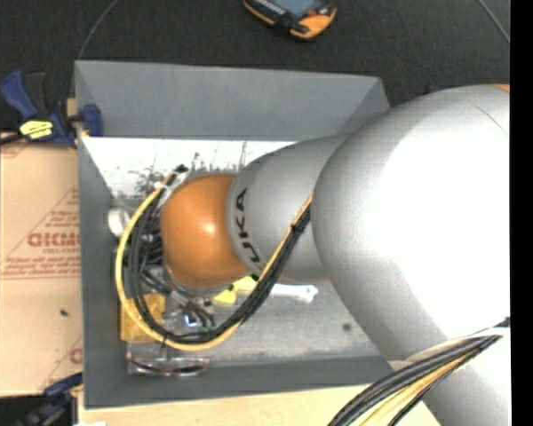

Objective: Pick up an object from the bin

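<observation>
1. Reaching in from the right, the arm [400, 238] hangs over the grey bin [98, 264], with its orange wrist cover [195, 229] low above the bin's left half
2. The gripper [185, 316] sits under that cover among looping cables [129, 264], near the bin's lower left corner; whether it is open or closed cannot be told
3. Nearest to it is a yellow flat thing [131, 325], just beside it on the left
4. A clear glasses-like thing [164, 362] lies below, by the near wall
5. A white tube-like thing [295, 293] shows from under the arm on the right
</observation>
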`<state>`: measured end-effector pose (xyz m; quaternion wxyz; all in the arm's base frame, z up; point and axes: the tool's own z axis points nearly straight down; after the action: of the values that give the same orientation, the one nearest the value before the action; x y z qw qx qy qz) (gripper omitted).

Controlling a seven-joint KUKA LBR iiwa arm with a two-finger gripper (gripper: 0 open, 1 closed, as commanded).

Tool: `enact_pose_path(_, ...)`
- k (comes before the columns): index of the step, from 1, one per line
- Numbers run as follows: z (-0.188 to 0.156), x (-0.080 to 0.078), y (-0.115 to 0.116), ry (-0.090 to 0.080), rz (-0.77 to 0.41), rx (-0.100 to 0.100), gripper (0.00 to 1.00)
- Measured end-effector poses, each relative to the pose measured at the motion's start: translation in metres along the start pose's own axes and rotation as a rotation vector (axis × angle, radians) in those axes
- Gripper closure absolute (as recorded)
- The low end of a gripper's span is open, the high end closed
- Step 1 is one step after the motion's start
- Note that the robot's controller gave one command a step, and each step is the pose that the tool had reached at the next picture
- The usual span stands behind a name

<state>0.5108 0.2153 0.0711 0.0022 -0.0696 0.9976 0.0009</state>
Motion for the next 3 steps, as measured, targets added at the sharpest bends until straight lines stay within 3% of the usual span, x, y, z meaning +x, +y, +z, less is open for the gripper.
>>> enact_pose_path(1,-0.066,0.002,-0.005,-0.001,-0.045,-0.002,0.00)
enact_pose_path(2,0.001,0.000,0.001,-0.001,-0.004,-0.003,0.00)
enact_pose_path(3,-0.001,0.020,0.017,-0.012,-0.070,-0.003,0.00)
